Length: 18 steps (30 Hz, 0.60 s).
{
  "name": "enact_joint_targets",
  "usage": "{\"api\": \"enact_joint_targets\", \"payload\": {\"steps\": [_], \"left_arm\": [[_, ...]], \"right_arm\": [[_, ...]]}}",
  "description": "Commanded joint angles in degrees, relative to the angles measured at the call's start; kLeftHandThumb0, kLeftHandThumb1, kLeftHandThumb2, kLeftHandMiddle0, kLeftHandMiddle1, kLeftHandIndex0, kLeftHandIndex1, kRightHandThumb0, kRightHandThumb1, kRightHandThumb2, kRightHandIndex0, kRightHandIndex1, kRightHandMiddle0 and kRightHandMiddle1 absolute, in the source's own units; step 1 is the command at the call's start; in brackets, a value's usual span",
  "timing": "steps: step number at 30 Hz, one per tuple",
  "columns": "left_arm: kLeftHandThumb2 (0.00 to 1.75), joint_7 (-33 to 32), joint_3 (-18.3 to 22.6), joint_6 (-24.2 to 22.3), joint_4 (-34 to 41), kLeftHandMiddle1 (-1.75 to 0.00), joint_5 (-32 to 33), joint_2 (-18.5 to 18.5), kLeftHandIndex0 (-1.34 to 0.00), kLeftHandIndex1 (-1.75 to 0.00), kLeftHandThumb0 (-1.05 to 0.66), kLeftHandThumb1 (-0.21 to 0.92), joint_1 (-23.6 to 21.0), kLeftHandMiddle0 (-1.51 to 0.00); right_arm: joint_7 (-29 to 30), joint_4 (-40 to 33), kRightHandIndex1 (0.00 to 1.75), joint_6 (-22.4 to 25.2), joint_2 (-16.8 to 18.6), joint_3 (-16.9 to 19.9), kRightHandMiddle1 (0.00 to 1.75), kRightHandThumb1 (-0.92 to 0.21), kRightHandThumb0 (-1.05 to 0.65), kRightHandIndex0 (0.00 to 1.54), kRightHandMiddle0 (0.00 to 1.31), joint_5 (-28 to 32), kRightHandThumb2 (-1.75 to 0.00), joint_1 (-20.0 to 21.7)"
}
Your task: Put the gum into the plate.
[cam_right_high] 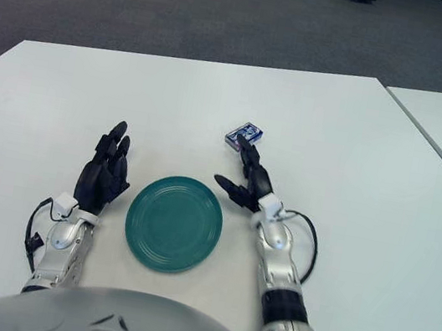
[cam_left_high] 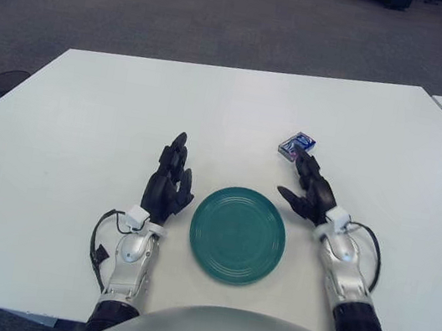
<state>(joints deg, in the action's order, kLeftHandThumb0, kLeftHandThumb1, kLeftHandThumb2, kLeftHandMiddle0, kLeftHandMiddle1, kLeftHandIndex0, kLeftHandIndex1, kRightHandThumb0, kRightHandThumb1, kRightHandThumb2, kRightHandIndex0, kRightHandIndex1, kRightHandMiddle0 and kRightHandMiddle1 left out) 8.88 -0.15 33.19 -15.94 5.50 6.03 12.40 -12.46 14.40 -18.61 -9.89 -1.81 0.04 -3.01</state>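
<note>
The left hand [cam_left_high: 169,184] is rested at nine o'clock of the green plate [cam_left_high: 237,235], fingers loosely extended and nothing held. The plate is bare. At its two o'clock the right hand [cam_left_high: 308,193] is spread open, fingertips just short of the gum [cam_left_high: 296,146], which is not yet grasped. The small pack could be nudged away if the fingers are closed too early.

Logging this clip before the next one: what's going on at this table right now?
A humanoid robot is reaching its right hand toward a small blue gum pack on the white table, fingers open and just short of grasping it. The green plate sits empty in front of the robot. Its left hand rests open on the table beside the plate.
</note>
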Motion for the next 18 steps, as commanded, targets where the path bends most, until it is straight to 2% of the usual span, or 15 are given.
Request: {"api": "enact_joint_targets", "payload": {"steps": [1,2,6,10,12,14,16,18], "left_arm": [[0.75,-1.0,-0.1,-0.2,-5.4,-0.01,1.0,2.2,0.00,-0.36,-0.78,0.92,2.2,-0.16],[0.75,-1.1,-0.1,0.0,-5.8,-0.01,0.8,2.2,0.00,-0.37,-0.78,0.92,1.9,-0.16],[0.72,-1.7,0.3,2.0,-8.2,-0.01,0.0,2.4,0.00,-0.37,-0.77,0.92,0.8,-0.15],[0.70,-1.0,0.6,2.0,-9.3,-0.01,0.9,2.7,0.00,-0.37,-0.78,0.92,0.0,-0.15],[0.70,-0.8,0.7,2.1,-9.9,0.00,0.9,2.7,0.00,-0.36,-0.79,0.92,-0.5,-0.15],[0.70,-1.0,0.7,2.9,-10.6,0.00,0.1,2.5,0.00,-0.34,-0.81,0.92,-0.8,-0.14],[0.69,-1.5,0.4,3.6,-10.7,0.00,-1.1,2.2,0.00,-0.32,-0.82,0.92,-0.9,-0.13],[0.68,-1.6,0.3,4.0,-10.7,0.00,-1.7,2.0,0.00,-0.30,-0.83,0.92,-1.0,-0.12]], "right_arm": [[-0.5,-5.2,0.01,2.4,-4.1,3.5,0.30,-0.92,-0.90,0.06,0.00,0.8,-0.15,0.3],[-0.3,-6.2,0.02,1.8,-5.1,4.2,0.33,-0.92,-0.90,0.08,0.00,0.3,-0.16,1.1],[6.1,-8.4,0.04,-2.2,-10.2,7.2,0.56,-0.92,-0.88,0.20,0.00,-8.7,-0.24,8.5],[8.2,-8.3,0.05,-2.7,-11.3,7.3,0.68,-0.92,-0.86,0.26,0.00,-11.0,-0.27,10.4],[11.7,-7.2,0.05,-4.1,-11.9,6.8,0.72,-0.92,-0.84,0.28,0.00,-15.0,-0.29,11.6],[21.1,-5.2,0.05,-5.7,-13.4,5.2,0.79,-0.92,-0.80,0.32,0.01,-25.8,-0.30,14.9],[27.6,-0.5,0.06,-5.7,-14.7,2.4,0.86,-0.92,-0.75,0.36,0.03,-33.4,-0.30,20.5],[30.1,3.2,0.07,-5.5,-15.3,0.6,0.89,-0.92,-0.72,0.39,0.05,-36.3,-0.30,24.2]]}}
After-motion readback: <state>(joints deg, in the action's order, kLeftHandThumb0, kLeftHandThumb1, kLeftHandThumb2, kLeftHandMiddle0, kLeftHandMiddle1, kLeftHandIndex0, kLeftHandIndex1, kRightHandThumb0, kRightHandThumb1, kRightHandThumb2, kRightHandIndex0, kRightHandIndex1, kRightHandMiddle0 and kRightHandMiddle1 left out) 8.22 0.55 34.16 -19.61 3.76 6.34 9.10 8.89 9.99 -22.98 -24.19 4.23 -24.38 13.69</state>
